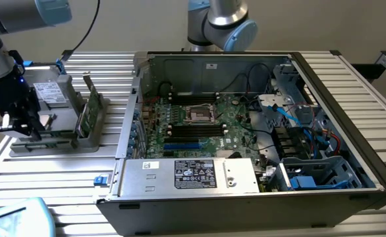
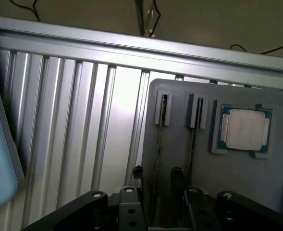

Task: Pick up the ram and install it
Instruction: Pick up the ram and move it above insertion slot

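While the open computer case (image 1: 179, 64) shows its motherboard (image 1: 232, 111) with dark memory slots (image 1: 196, 131) that look unfilled, nothing of the install seems done: the ram (image 1: 93, 112) stands upright in the grey holder (image 1: 61, 145) at the exterior view's left, outside the case. The gripper (image 1: 17, 126) hovers over that holder, jaws apart and empty, so pick-up and seating both remain. The wrist view adds its fingers (image 2: 137, 177) flanking a thin edge-on board (image 2: 158, 144), with a processor chip (image 2: 242, 129) lying flat nearby

Open room above the grey holder (image 1: 61, 144); upright green board (image 1: 91, 117) near gripper (image 2: 156, 180).
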`<state>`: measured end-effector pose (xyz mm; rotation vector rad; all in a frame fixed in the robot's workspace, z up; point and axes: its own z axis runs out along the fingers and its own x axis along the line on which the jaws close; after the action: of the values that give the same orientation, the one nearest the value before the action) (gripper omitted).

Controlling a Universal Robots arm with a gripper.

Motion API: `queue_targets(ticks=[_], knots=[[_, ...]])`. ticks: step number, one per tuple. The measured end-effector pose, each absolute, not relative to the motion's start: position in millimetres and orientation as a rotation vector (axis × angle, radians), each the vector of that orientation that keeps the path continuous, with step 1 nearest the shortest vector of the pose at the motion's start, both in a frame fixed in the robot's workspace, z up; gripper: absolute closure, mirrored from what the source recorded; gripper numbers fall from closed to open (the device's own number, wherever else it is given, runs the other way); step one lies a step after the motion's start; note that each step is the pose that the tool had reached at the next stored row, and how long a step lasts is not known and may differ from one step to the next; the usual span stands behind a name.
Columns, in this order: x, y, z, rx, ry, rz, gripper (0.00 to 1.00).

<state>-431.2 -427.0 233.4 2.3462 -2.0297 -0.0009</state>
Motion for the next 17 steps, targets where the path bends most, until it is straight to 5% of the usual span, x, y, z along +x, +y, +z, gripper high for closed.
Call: queue_targets(ticks=[17], knots=[[-431.1, -427.4, 202.7, 2.369, -2.007, -0.004, 0.63]])
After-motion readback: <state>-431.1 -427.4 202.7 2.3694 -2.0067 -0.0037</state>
